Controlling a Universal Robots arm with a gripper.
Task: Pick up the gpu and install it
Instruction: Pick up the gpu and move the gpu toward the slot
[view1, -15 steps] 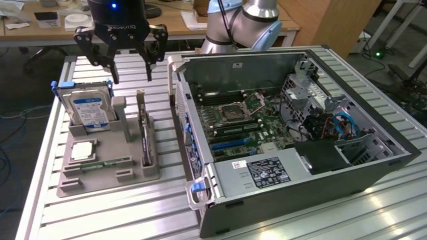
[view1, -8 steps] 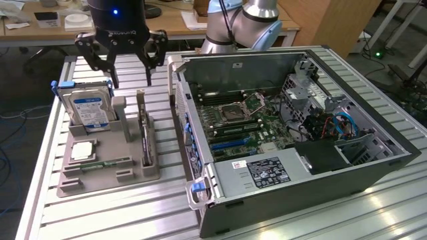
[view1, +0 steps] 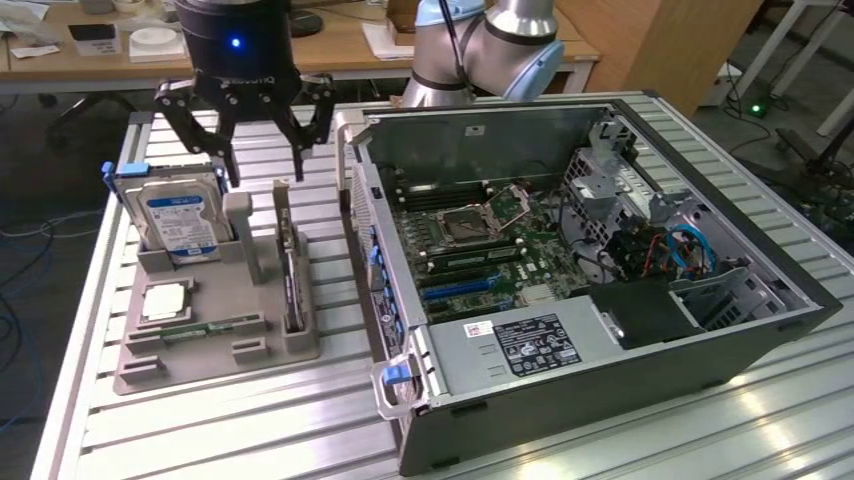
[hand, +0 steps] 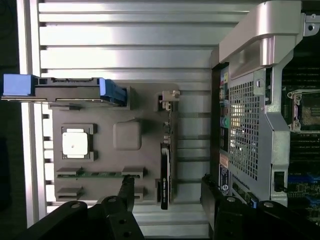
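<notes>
The gpu (view1: 290, 275) is a thin dark card standing on edge in a slot of the grey holder (view1: 230, 292), with its pale bracket end toward the back. My gripper (view1: 263, 168) hangs open above the card's back end, not touching it. In the wrist view the gpu (hand: 165, 170) appears edge-on between my two black fingers (hand: 126, 189), and nothing is held in the gripper (hand: 167, 196). To the exterior view's right of the holder, the open computer case (view1: 747, 330) lies on its side with the motherboard (view1: 481, 250) exposed.
The holder (hand: 127, 136) also carries a silver hard drive (view1: 180, 215) with a blue label, a square processor (view1: 167, 300) and a green memory stick (view1: 214, 327). The case's perforated rear wall (hand: 245, 130) stands close beside the card. All rests on a slatted aluminium table (view1: 240, 420).
</notes>
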